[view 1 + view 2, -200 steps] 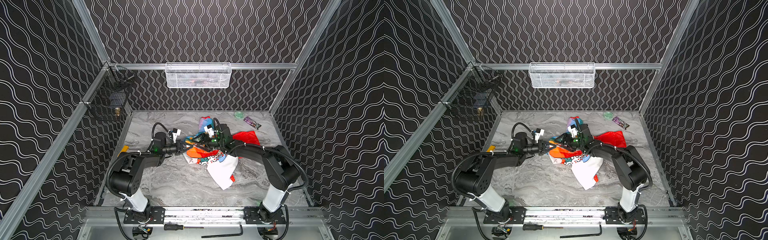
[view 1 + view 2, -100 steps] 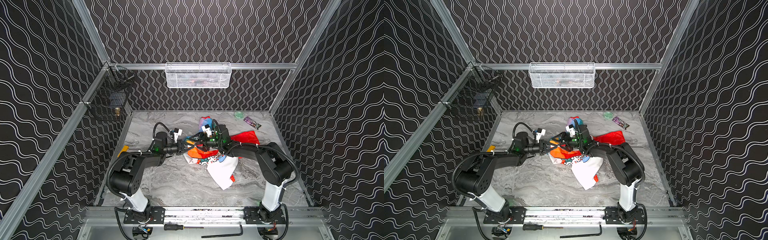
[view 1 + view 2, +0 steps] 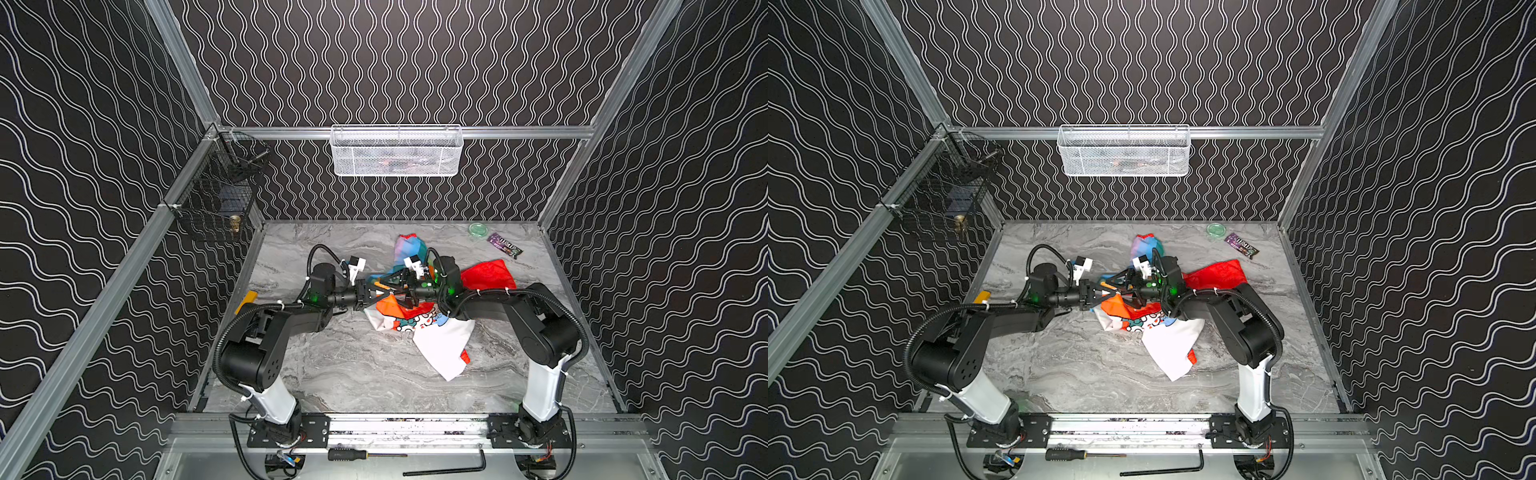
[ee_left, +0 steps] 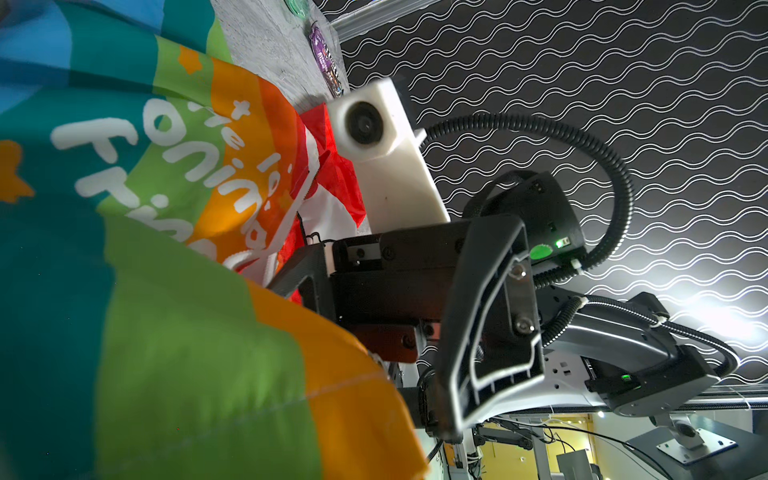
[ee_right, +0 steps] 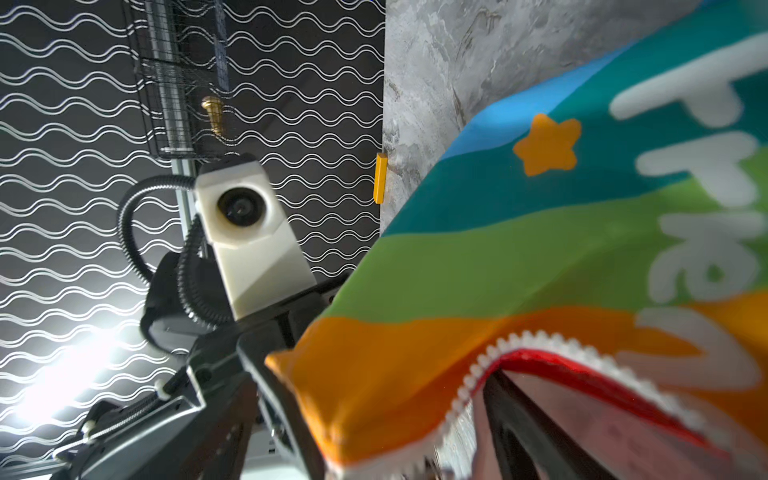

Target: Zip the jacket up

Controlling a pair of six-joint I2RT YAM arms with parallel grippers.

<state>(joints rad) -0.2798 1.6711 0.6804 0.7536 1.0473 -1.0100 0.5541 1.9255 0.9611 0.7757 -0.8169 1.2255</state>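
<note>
- The jacket (image 3: 415,322) lies crumpled a little right of the worktop's middle. Its rainbow front is lifted off the surface between the two arms. The red hood (image 3: 488,274) spreads toward the right edge, and a white sleeve (image 3: 442,345) trails toward the front edge.
- From the right wrist view, the white zip teeth (image 5: 478,374) run unjoined along the orange edge.
- The left gripper (image 3: 374,291) is pinched tight on an orange corner of the jacket.
- The right gripper (image 3: 397,291) faces it, just beside, with its jaws spread wide at the zip edge. As far as I can see, it grips nothing.
- The worktop (image 3: 353,374) is grey with a marble look.
- Near its rear right corner sit a small round green thing (image 3: 480,230) and a purple wrapper (image 3: 504,244).
- A yellow block (image 3: 246,300) rests at the left edge.
- The walls are black with white wavy lines. A white wire basket (image 3: 397,151) hangs on the back rail and a black wire basket (image 3: 216,208) on the left rail.
- Below the front edge, a screwdriver (image 3: 349,455) and a hex key (image 3: 449,469) lie on the metal base.
</note>
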